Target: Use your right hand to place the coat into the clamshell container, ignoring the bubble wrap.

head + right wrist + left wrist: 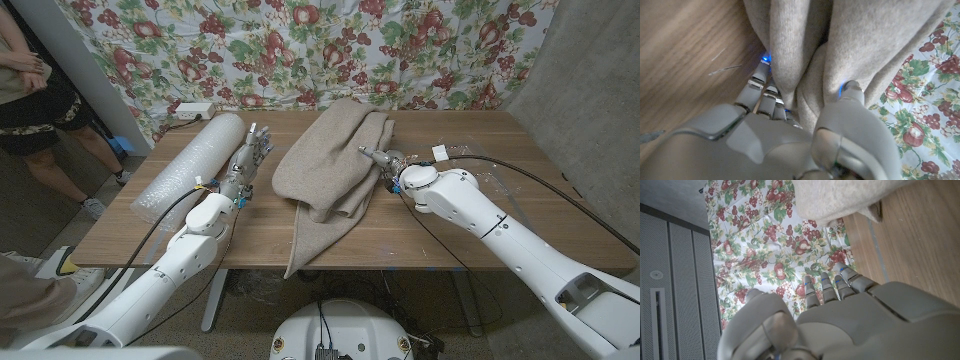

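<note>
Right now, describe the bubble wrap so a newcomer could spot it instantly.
Start at the wooden table. On its left part, beside the left robot hand, lies the bubble wrap, a long roll running toward the floral backdrop. It is clear, shiny plastic, unlike the soft beige coat heaped mid-table.

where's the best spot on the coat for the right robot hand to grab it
Probably the bunched fold on the coat at its right edge, approached from the right. The right robot hand is already there, with fabric between thumb and fingers; the thick gathered layers give a firmer pinch than the flat middle.
</note>
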You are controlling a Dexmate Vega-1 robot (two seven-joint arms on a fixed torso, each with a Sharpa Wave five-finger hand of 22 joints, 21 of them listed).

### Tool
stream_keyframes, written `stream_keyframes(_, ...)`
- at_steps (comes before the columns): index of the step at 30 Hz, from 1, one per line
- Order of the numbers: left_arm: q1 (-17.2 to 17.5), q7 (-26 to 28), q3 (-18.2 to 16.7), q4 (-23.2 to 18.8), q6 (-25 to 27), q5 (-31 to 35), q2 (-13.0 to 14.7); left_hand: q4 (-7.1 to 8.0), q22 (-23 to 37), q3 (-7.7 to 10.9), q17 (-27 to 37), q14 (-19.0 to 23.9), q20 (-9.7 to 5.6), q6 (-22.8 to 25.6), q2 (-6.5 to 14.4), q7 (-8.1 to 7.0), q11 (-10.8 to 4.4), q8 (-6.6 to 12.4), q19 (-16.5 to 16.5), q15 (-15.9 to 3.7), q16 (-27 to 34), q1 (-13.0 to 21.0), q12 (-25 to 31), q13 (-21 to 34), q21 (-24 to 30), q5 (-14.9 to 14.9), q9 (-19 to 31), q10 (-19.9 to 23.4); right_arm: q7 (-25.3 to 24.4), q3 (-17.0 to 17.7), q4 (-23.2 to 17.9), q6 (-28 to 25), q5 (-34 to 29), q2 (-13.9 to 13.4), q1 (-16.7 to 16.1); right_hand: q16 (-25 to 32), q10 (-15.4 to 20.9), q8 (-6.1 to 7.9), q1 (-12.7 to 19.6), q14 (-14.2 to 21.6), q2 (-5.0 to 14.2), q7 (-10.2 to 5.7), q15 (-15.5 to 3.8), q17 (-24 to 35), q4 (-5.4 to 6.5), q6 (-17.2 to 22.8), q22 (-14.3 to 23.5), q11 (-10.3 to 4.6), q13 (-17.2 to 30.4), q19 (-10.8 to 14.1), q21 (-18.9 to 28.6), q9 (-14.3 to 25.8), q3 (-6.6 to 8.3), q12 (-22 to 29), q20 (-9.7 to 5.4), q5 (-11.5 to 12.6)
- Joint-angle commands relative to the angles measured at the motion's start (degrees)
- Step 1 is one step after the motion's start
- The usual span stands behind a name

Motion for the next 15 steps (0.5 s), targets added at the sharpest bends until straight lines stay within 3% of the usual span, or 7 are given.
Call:
stream_keyframes(1, 0.00, 0.39, 0.29, -0.53, 0.44, 0.40, 0.03, -0.22, 0.21, -0.38, 0.22, -0.15, -2.99, 0.65, 0.17, 0.01, 0.00, -0.06, -0.20, -3.25, 0.39, -0.07, 0.28, 0.34, 0.41, -0.17, 0.28, 0.31, -0.43, 1.81, 0.68, 3.31, 2.22, 0.68, -1.93, 1.28, -1.37, -0.10, 3.32, 1.06, -0.16, 5.42, -0.07, 1.79, -0.29, 0.97, 1.07, 0.58, 2.70, 4.48, 3.05, 0.22, 1.37, 1.70, -1.87, -0.57)
stream_keyframes(7, -0.65, -0.05, 0.46, 0.20, 0.47, 0.30, -0.23, -0.24, 0.21, -0.38, 0.22, -0.20, -3.01, 0.78, 0.18, -0.03, -0.02, -0.04, -0.20, -3.27, 0.38, -0.07, 0.27, 0.34, 0.41, -0.18, 0.28, 0.31, -0.43, 2.36, 1.33, 4.93, 3.29, 1.00, -2.42, 2.24, -2.78, -0.48, 6.27, 1.72, 0.28, 5.41, 0.19, 3.24, -0.24, 1.26, 0.49, 0.98, 4.71, 8.35, 4.87, 0.29, 2.80, 2.94, -2.91, -1.69)
stream_keyframes(9, -0.87, -0.18, 0.54, 0.49, 0.48, 0.34, -0.28, -0.24, 0.21, -0.38, 0.22, -0.25, -3.01, 0.81, 0.18, -0.04, -0.01, -0.04, -0.20, -3.23, 0.37, -0.07, 0.29, 0.34, 0.41, -0.19, 0.28, 0.37, -0.18, 2.46, 1.58, 5.53, 3.59, 0.99, -2.48, 2.98, -2.82, -0.63, 7.60, 2.70, 0.44, 5.40, -0.47, 3.91, -0.24, 1.30, -0.33, 1.08, 5.60, 8.86, 4.80, 0.31, 3.48, 3.81, -3.79, -2.44)
stream_keyframes(14, -1.16, -0.44, 0.66, 0.93, 0.52, 0.23, -0.47, -0.25, 0.21, -0.37, 0.22, -0.27, -3.04, 0.91, 0.19, -0.08, -0.02, -0.04, -0.19, -3.30, 0.37, -0.07, 0.25, 0.34, 0.41, -0.20, 0.28, 0.28, 0.32, 2.72, 2.59, 7.26, 4.29, 1.25, -2.63, 3.56, -3.07, -0.83, 9.53, 3.29, 0.58, 5.39, -1.24, 4.57, -0.40, 1.16, -1.53, 1.15, 6.67, 9.88, 4.67, 0.33, 4.43, 4.80, -4.14, -3.42)
stream_keyframes(15, -1.22, -0.55, 0.68, 1.02, 0.54, 0.19, -0.47, -0.25, 0.21, -0.37, 0.22, -0.28, -3.02, 0.98, 0.19, -0.10, -0.04, -0.02, -0.21, -3.30, 0.36, -0.07, 0.26, 0.34, 0.40, -0.20, 0.28, 0.29, 0.49, 2.96, 2.88, 7.89, 4.66, 1.44, -2.82, 3.70, -3.34, -0.95, 10.79, 3.37, 0.84, 5.39, -1.46, 4.78, -0.38, 0.99, -2.51, 1.18, 7.46, 10.78, 4.55, 0.34, 5.16, 5.49, -4.43, -4.34)
